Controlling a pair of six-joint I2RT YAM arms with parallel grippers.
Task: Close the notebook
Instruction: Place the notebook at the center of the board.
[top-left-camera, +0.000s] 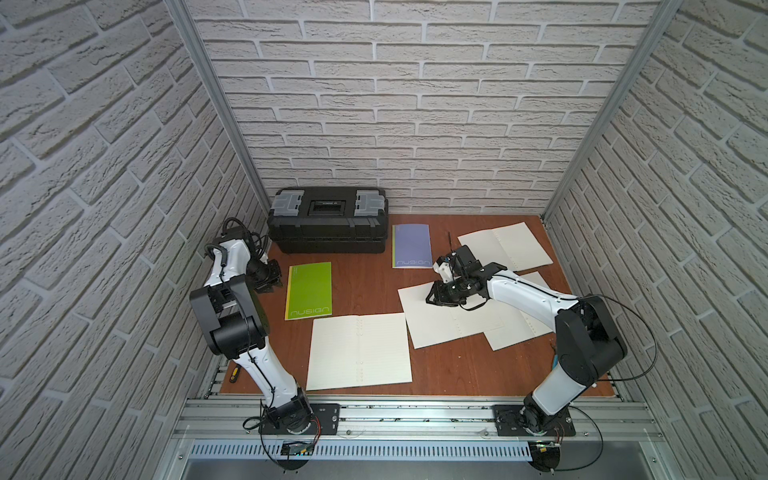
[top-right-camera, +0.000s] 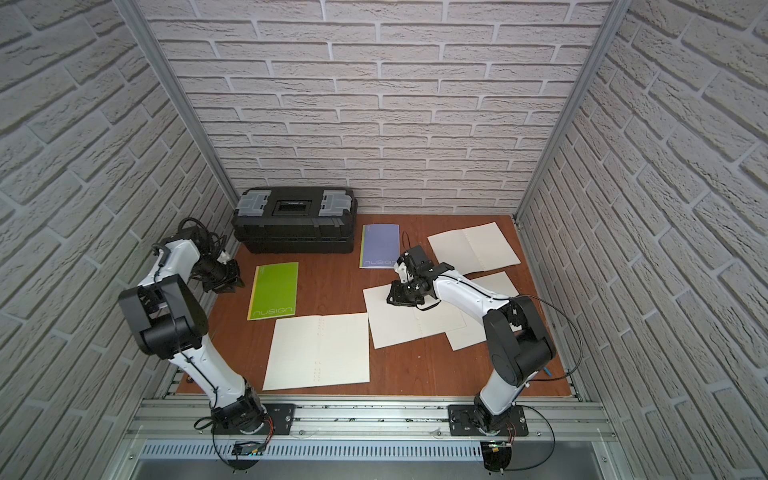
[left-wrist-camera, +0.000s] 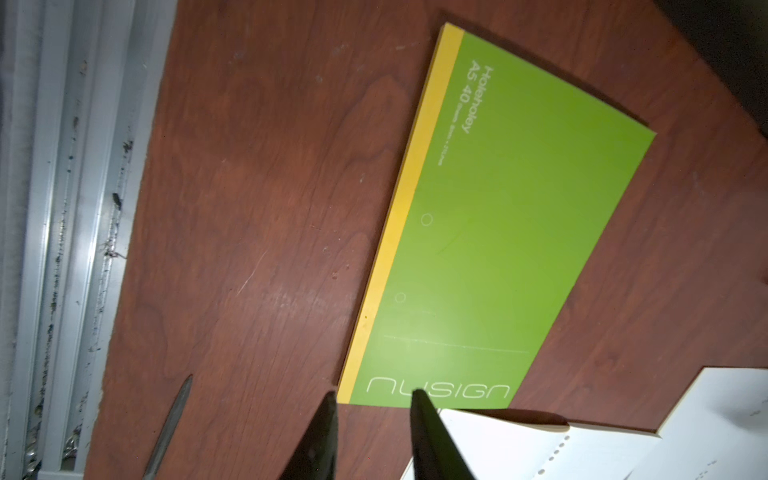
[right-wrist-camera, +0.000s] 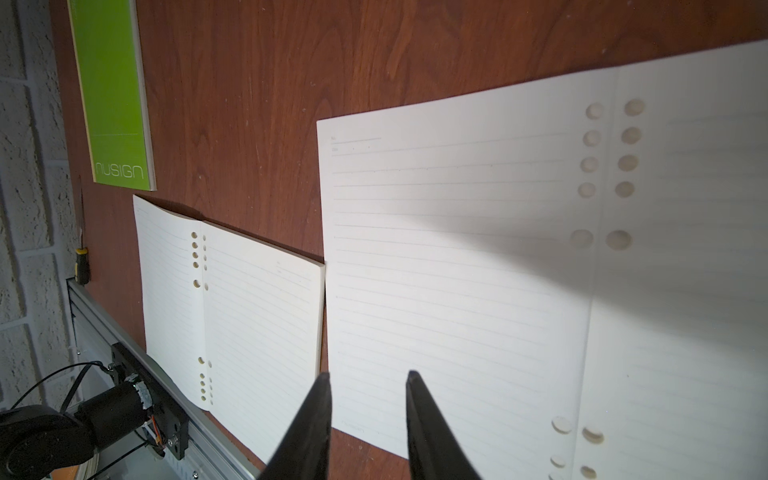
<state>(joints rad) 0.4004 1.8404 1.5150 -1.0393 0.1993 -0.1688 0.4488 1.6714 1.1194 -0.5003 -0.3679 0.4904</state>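
right gripper (right-wrist-camera: 369, 374), nearest the lens, hangs parted and empty over a left-page corner of the open notebook (right-wrist-camera: 457, 270). it lies right of mid-table, spread crosswise, spine roughly front to back and slightly skewed, overlapping a second notebook (top-left-camera: 519, 332). likely light, floppy, apt to slide on the table (top-left-camera: 365, 286); pinch the free page edge, cover included. left gripper (left-wrist-camera: 374, 392), also parted and empty, sits by the green notebook (left-wrist-camera: 498, 228).

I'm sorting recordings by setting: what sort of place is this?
Likely a staged robot test booth: brick-patterned panels on aluminium framing, two arms mounted on a front rail, notebooks on a wooden tabletop.
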